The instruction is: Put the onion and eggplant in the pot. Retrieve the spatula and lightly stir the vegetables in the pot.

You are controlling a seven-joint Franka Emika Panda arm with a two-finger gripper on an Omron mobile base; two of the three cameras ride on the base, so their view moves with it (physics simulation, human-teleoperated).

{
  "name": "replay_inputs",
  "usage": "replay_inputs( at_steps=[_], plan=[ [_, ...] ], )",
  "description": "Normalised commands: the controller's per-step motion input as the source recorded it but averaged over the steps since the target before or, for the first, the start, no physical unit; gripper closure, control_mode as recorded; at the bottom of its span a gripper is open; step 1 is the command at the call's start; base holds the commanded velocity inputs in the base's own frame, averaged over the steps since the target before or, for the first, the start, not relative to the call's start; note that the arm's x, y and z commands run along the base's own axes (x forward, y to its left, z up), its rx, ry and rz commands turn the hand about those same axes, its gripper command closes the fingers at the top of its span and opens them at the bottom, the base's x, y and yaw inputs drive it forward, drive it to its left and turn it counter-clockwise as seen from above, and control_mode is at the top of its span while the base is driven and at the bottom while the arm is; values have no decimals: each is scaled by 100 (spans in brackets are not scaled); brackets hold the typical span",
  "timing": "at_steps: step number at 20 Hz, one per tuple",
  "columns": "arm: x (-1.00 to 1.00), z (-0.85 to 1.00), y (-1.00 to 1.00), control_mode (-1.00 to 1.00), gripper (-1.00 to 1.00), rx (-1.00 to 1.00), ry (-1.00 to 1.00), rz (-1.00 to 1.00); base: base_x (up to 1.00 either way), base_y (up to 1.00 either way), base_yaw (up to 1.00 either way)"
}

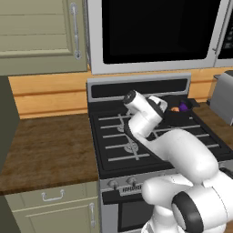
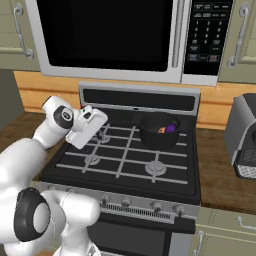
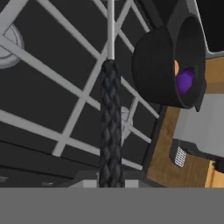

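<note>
The pot (image 2: 159, 131) stands at the back right of the stove (image 2: 125, 160) and holds the onion (image 2: 161, 130) and eggplant (image 2: 171, 128). The end effector (image 2: 100, 131) is closed on the spatula (image 3: 110, 109); its head is hidden.

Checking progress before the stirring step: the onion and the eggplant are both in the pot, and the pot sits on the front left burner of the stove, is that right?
Not quite. The onion and eggplant are in the pot, but the right base view shows it on the back right burner of the stove, not the front left.
</note>
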Motion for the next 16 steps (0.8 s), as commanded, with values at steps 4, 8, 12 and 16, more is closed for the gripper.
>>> replay_inputs(
  at_steps=[4, 8, 12, 16],
  plan=[
    [8, -15, -100, -100, 100, -14, -2, 16, 0, 0, 0],
    [36, 0, -98, -100, 100, -12, 0, 10, 0, 0, 0],
    [21, 0, -100, -100, 100, -6, -12, 3, 0, 0, 0],
    [54, 1, -100, -100, 100, -3, -2, 0, 0, 0, 0]
  ],
)
